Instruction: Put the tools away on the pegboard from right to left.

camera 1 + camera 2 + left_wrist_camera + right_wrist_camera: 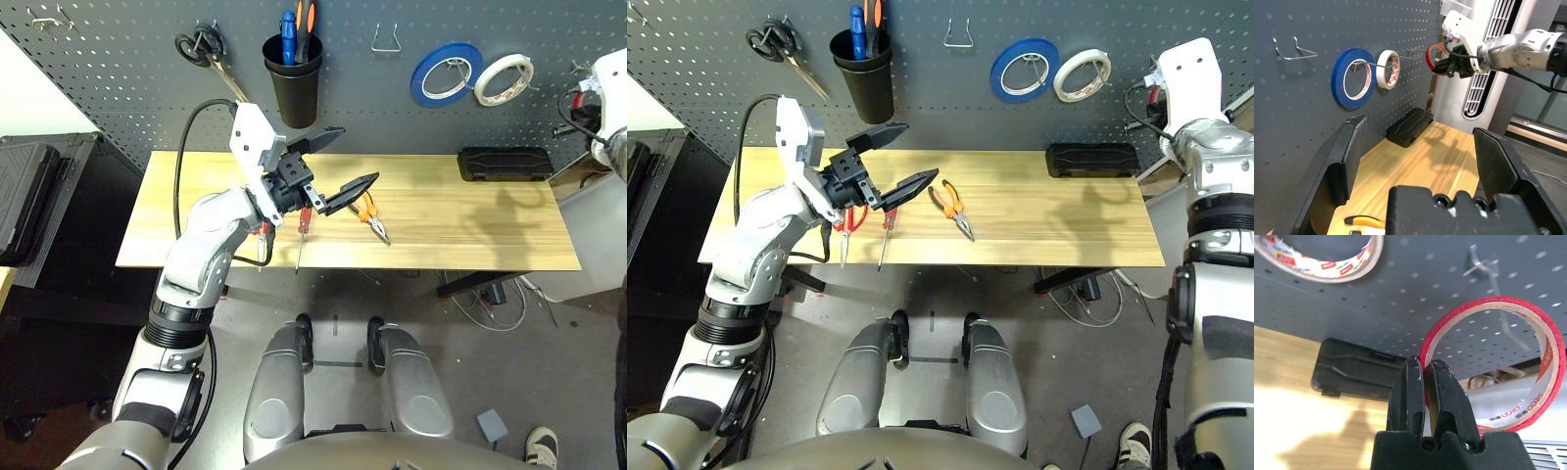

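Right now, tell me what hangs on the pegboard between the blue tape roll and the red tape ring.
The white tape roll hangs between the blue tape roll and the red tape ring, seen in the left wrist view.

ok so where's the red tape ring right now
The red tape ring is pinched in the right claw, held up at the pegboard by a bare hook, just right of the white tape roll.

Workshop setting: perforated pegboard (118, 78) hung with tape rolls (446, 73) and scissors (208, 54); wooden workbench (470, 230).
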Action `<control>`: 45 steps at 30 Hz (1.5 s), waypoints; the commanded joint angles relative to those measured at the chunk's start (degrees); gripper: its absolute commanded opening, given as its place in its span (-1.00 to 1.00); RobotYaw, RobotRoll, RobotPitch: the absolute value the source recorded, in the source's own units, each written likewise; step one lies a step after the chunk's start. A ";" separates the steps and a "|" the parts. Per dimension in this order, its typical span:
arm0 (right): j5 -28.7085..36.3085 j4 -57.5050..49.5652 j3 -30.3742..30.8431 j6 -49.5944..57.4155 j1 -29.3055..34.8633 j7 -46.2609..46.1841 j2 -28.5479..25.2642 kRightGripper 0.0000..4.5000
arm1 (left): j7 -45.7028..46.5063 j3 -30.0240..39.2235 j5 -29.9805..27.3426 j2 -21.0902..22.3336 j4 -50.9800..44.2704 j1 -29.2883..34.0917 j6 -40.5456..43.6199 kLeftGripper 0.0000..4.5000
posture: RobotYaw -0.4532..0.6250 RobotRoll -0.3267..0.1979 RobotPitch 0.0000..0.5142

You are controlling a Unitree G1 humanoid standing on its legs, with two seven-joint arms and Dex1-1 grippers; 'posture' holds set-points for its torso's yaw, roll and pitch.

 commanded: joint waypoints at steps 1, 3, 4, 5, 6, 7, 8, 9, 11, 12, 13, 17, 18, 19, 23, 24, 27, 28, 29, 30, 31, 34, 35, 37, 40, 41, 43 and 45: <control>-0.84 4.21 0.44 -2.04 -1.74 -1.05 0.44 -0.86 | -0.30 -0.62 0.65 0.15 -0.60 0.58 0.12 1.00 | -0.27 0.25 -0.14; -0.86 5.27 0.57 -2.83 -2.56 -1.47 0.88 -0.60 | -0.27 -0.55 0.60 0.23 -0.72 0.54 0.27 1.00 | -0.27 0.25 -0.14; -0.84 5.45 0.67 -3.06 -2.82 -1.43 1.10 -0.44 | -0.22 -0.54 0.60 0.27 -0.82 0.53 0.35 1.00 | -0.27 0.25 -0.14; -0.85 5.41 0.80 -3.32 -2.96 -1.30 1.18 -0.28 | -0.12 -0.51 0.59 0.29 -0.94 0.52 0.46 1.00 | -0.27 0.25 -0.14; -0.83 5.22 0.91 -3.48 -3.03 -1.08 1.20 -0.16 | 0.00 -0.46 0.58 0.31 -1.05 0.53 0.54 1.00 | -0.27 0.25 -0.14; -0.77 4.90 0.95 -3.52 -3.02 -0.83 1.10 0.03 | 0.12 -0.44 0.60 0.30 -1.09 0.52 0.61 1.00 | -0.26 0.25 -0.15; -0.65 4.41 0.95 -3.55 -2.98 -0.42 0.96 0.18 | 0.21 -0.42 0.62 0.31 -1.13 0.52 0.65 1.00 | -0.26 0.25 -0.15; -0.46 3.75 0.89 -3.33 -2.95 0.13 0.76 0.34 | 0.27 -0.40 0.64 0.32 -1.17 0.53 0.68 1.00 | -0.26 0.25 -0.15; 0.44 0.90 0.63 -1.49 -3.03 3.35 -0.23 0.66 | 0.31 -0.39 0.65 0.36 -1.16 0.50 0.78 1.00 | -0.27 0.25 -0.15; 0.80 -0.47 0.56 -0.48 -3.02 5.05 -0.73 0.82 | 0.32 -0.40 0.65 0.37 -1.11 0.46 0.82 1.00 | -0.27 0.25 -0.15; 1.06 -2.23 0.60 0.58 -2.75 7.13 -1.46 0.98 | 0.33 -0.40 0.61 0.39 -1.07 0.42 0.84 1.00 | -0.27 0.25 -0.15; 3.47 -10.56 0.45 7.31 -0.64 16.85 -4.38 1.00 | 0.26 -0.60 1.14 0.64 -0.51 0.10 0.53 1.00 | -0.28 0.25 -0.15; 4.05 -13.09 0.66 9.15 0.22 19.44 -5.25 1.00 | 0.31 -0.66 1.49 0.76 -0.41 0.07 0.29 1.00 | -0.28 0.25 -0.15; 4.75 -15.81 0.94 11.74 1.15 22.49 -6.42 1.00 | 0.23 -0.67 1.51 0.76 -0.18 -0.04 0.31 1.00 | -0.29 0.25 -0.16; 8.50 -26.28 2.09 21.93 5.50 34.69 -10.72 1.00 | -0.22 -0.68 1.51 0.77 0.45 -0.11 0.31 1.00 | -0.30 0.25 -0.16; 8.78 -28.21 2.51 23.10 6.40 36.33 -11.46 1.00 | -0.25 -0.69 1.58 0.82 0.54 -0.07 0.24 1.00 | -0.30 0.25 -0.16; 10.51 -33.71 3.73 29.18 8.42 40.07 -12.07 1.00 | -0.34 -0.38 1.87 1.27 1.14 0.12 0.12 1.00 | -0.31 0.25 -0.18; 11.10 -35.79 4.37 30.22 9.66 41.25 -11.85 1.00 | -0.57 -0.34 1.72 1.46 1.23 0.23 0.40 1.00 | -0.30 0.25 -0.18; 11.55 -37.82 4.93 30.55 11.13 42.29 -11.59 1.00 | -0.84 -0.39 1.67 1.72 1.18 0.39 0.58 1.00 | -0.30 0.25 -0.18; 11.73 -39.50 5.45 30.15 12.72 42.81 -11.08 1.00 | -1.08 -0.49 1.68 2.01 1.10 0.58 0.87 1.00 | -0.29 0.25 -0.18; 11.91 -40.93 5.76 29.66 14.31 42.68 -10.27 1.00 | -1.28 -0.58 1.70 2.33 0.95 0.88 1.14 1.00 | -0.29 0.25 -0.18; 11.59 -42.82 6.20 27.58 17.63 40.73 -8.23 1.00 | -1.26 -0.59 1.57 2.69 0.67 1.65 1.58 1.00 | -0.27 0.25 -0.19; 11.25 -43.04 6.39 26.86 18.28 40.24 -7.89 1.00 | -1.20 -0.57 1.49 2.67 0.70 1.74 1.65 1.00 | -0.26 0.25 -0.19; 14.44 -43.31 6.16 25.14 20.66 43.59 -5.40 1.00 | -1.05 -0.75 1.86 3.02 1.06 2.92 2.00 1.00 | -0.26 0.25 -0.19; 14.13 -41.66 6.83 19.30 21.94 43.38 -2.60 1.00 | -0.94 -1.07 2.44 3.28 1.53 4.06 2.28 1.00 | -0.25 0.25 -0.18; 13.67 -40.98 7.29 18.08 21.92 43.38 -2.06 1.00 | -0.94 -1.07 2.51 3.26 1.57 4.29 2.39 1.00 | -0.25 0.25 -0.18; 12.37 -39.09 8.88 17.83 21.25 42.74 -1.07 1.00 | -0.98 -1.04 2.74 3.29 1.60 4.67 2.35 1.00 | -0.25 0.25 -0.18; 9.22 -36.73 11.88 16.57 20.81 41.21 -0.14 1.00 | -1.00 -0.97 2.73 3.34 1.43 4.96 2.48 1.00 | -0.24 0.25 -0.16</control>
